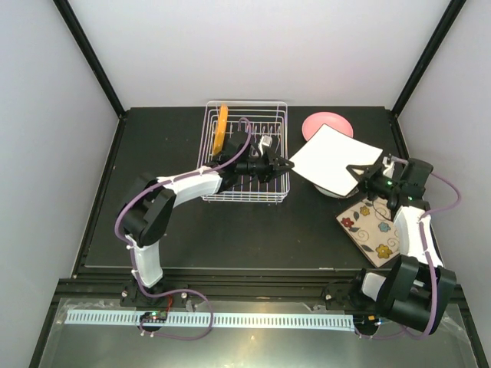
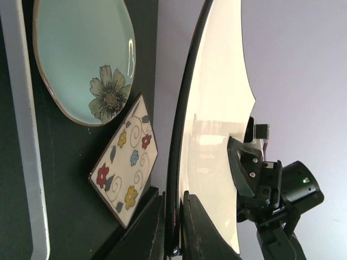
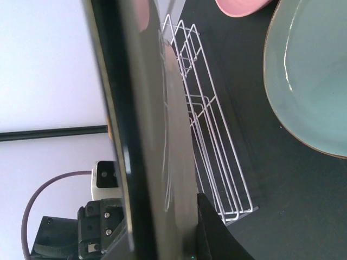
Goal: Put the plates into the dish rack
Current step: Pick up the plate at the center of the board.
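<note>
Nearest your arm bases, the flowered square plate (image 1: 372,226) lies flat on the dark bench (image 1: 176,230), just beside the right arm. A little farther out, your right fingers (image 1: 364,173) are closed on the middle of the white square plate's right edge. Your left fingers (image 1: 282,163) grip its left corner, so the plate hangs between both arms, off the bench and just right of the dish rack (image 1: 245,198). From above you see the plate's broad white face; the right wrist camera gives it to you nearly edge-on instead. The left wrist view shows the rim pinched between your left fingers (image 2: 192,225), with the right fingers on the plate's far edge. It also uncovers the green plate (image 2: 76,54) with its dark flower, which the overhead view mostly hides beneath the white one. The right wrist view has the rim running between the right fingers (image 3: 214,233), with the rack's wires beyond. Farther back, the orange plate (image 1: 222,129) stands upright in the rack's left end, and the pink plate (image 1: 327,125) lies at the bench's far side.
</note>
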`<state>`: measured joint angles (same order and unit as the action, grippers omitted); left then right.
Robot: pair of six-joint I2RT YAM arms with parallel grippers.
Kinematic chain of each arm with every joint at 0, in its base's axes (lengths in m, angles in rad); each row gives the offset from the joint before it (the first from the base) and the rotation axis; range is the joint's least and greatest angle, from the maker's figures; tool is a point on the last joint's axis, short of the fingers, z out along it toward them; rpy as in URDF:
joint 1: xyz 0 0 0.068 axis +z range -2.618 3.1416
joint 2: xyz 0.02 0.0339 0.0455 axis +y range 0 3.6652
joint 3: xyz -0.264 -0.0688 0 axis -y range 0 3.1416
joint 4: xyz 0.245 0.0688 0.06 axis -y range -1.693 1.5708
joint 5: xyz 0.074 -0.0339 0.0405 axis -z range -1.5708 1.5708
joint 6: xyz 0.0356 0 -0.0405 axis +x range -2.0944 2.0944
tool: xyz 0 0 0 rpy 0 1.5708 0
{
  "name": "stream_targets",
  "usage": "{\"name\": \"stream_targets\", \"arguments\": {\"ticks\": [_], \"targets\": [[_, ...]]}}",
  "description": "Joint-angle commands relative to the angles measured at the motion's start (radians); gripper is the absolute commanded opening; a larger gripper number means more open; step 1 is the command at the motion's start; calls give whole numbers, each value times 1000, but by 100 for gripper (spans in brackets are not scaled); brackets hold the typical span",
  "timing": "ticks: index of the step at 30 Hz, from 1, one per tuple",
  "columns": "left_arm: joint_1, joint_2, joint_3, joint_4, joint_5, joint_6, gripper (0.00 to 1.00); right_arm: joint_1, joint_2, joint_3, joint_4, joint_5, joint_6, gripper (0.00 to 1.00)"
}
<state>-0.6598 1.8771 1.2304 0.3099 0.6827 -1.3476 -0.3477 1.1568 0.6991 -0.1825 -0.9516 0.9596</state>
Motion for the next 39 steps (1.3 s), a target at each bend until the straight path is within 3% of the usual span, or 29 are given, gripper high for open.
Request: {"name": "stream_targets", "arguments": {"ticks": [1, 2, 5, 8, 17, 26, 30, 34, 37, 39], "targets": [[0, -82, 77, 136, 63, 102, 2, 17, -30, 33, -54, 10, -89, 1], [5, -85, 76, 135, 64, 101, 5, 16, -39, 34, -46, 1, -83, 1], [21, -91, 61, 158, 66, 98, 34, 17, -52, 42, -37, -18, -71, 1], [34, -90, 46, 197, 73, 92, 53, 19, -61, 30, 12, -63, -27, 1], [39, -44, 38, 280, 117, 65, 58, 100, -101, 5, 93, -59, 63, 1], [24, -5, 57, 320, 134, 42, 53, 242, -63, 37, 136, 12, 109, 1], [21, 11, 61, 329, 138, 32, 35, 263, -50, 48, 139, 17, 111, 1], [18, 34, 73, 344, 150, 11, 5, 276, -37, 50, 142, 16, 106, 1], [19, 48, 73, 401, 160, -17, 1, 284, -23, 69, 106, 17, 66, 4], [25, 47, 81, 402, 171, -16, 2, 285, -17, 98, 53, 21, 22, 15]]}}
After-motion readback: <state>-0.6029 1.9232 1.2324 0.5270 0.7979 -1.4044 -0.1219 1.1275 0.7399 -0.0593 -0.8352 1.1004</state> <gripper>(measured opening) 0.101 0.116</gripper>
